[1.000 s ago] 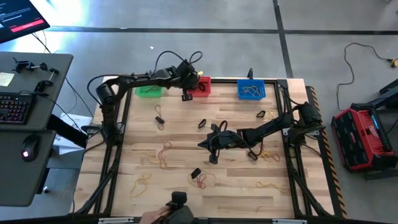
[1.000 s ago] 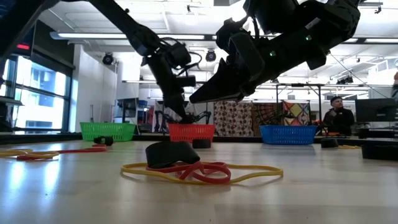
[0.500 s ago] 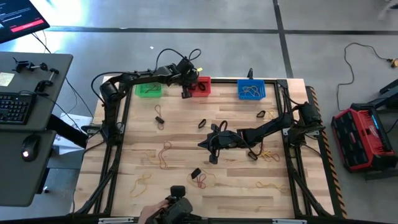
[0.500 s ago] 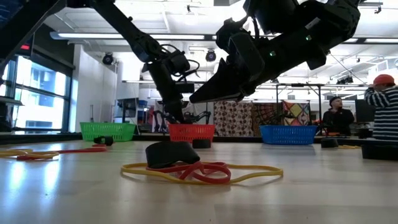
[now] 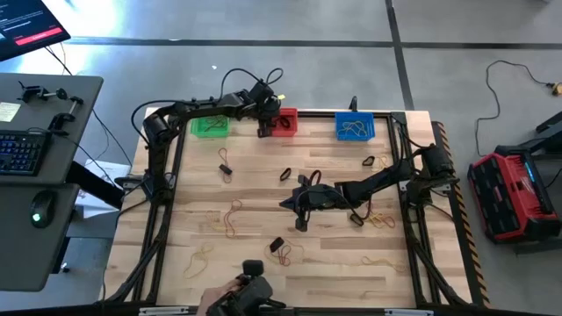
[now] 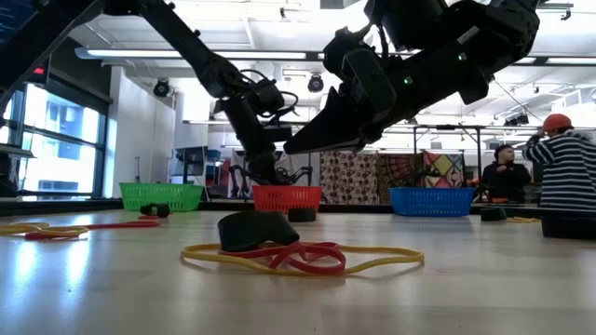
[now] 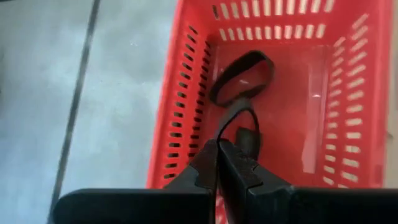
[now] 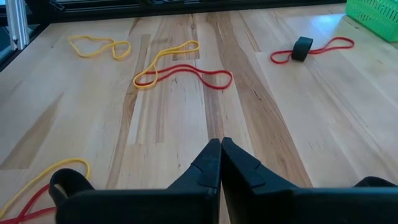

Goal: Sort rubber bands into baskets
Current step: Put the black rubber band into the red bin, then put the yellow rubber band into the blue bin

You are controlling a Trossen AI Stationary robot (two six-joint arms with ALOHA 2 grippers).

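Wooden slats of the table [image 5: 263, 184] carry loose rubber bands [image 5: 233, 218] in yellow, red and black. Over the last second the left gripper [image 7: 217, 152] has edged further over the red basket [image 7: 273, 93], fingers pinched together on a black band [image 7: 239, 93] that hangs inside it; a drop looks close. The right gripper [image 8: 220, 152] waits mid-table, fingers together and empty. Green basket [image 5: 209, 128] and blue basket [image 5: 355, 126] flank the red one. No readable writing.
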